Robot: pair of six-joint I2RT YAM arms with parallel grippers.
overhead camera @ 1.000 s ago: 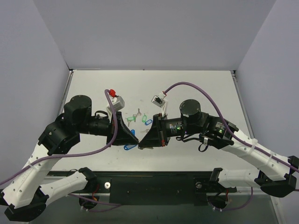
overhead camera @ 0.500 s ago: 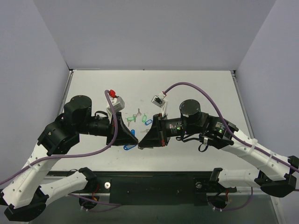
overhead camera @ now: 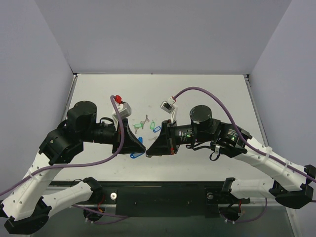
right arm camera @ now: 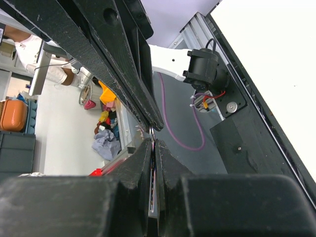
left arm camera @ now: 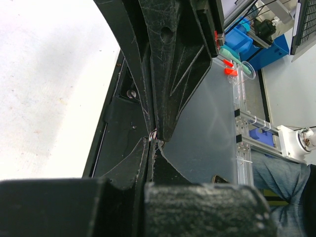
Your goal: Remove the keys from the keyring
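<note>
My two grippers meet tip to tip above the near middle of the table. My left gripper (overhead camera: 141, 146) is shut, and in the left wrist view (left arm camera: 150, 147) its tips pinch the tiny metal keyring (left arm camera: 154, 136). A blue oval tag (overhead camera: 137, 155) shows just below these tips. My right gripper (overhead camera: 148, 149) is shut; in the right wrist view (right arm camera: 153, 148) a thin flat piece, seen edge-on, sits between its jaws (right arm camera: 152, 174). It looks like the key. The right fingertips (left arm camera: 168, 129) touch the ring from the other side.
Behind the grippers lie two green tags (overhead camera: 138, 126) (overhead camera: 151, 125), two more blue tags (overhead camera: 156, 129) (overhead camera: 139, 139) and a loose grey key (overhead camera: 146, 117). The black base bar (overhead camera: 163, 195) runs along the near edge. Purple cables arc over both arms.
</note>
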